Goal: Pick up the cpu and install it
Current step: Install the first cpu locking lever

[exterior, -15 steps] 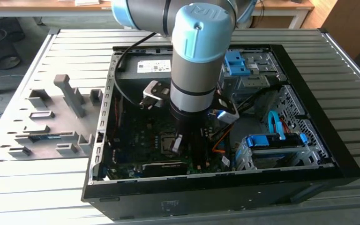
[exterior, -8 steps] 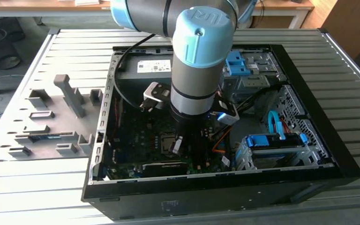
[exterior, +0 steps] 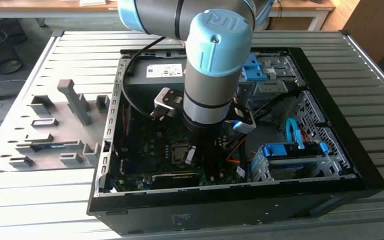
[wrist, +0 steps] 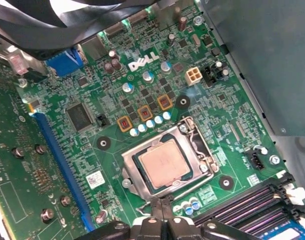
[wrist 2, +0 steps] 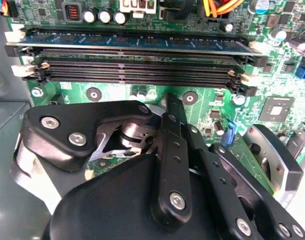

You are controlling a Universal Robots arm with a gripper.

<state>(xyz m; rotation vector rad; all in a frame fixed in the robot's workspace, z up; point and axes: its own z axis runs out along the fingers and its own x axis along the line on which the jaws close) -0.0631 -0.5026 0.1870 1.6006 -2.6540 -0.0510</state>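
Observation:
The cpu (wrist: 164, 167), a small square chip with a dull silvery face, lies flat in its socket on the green motherboard (wrist: 67, 165). A metal frame (wrist: 202, 150) surrounds it. In the first wrist view my gripper (wrist: 160, 206) hangs just beside the socket's edge, its two thin fingertips pressed together with nothing between them. The exterior view has the gripper (exterior: 190, 156) reaching down inside the open computer case (exterior: 352, 165), over the socket area. The second wrist view looks past the black finger linkage (wrist 2: 172, 150) to the memory slots (wrist 2: 137, 70).
A grey power supply box (exterior: 158, 75) with a white label sits at the case's far end. Blue drive brackets (exterior: 292, 150) and orange cables (exterior: 235, 150) lie at the exterior view's right. A grey fixture tray (exterior: 52, 130) rests on the slatted table at the left.

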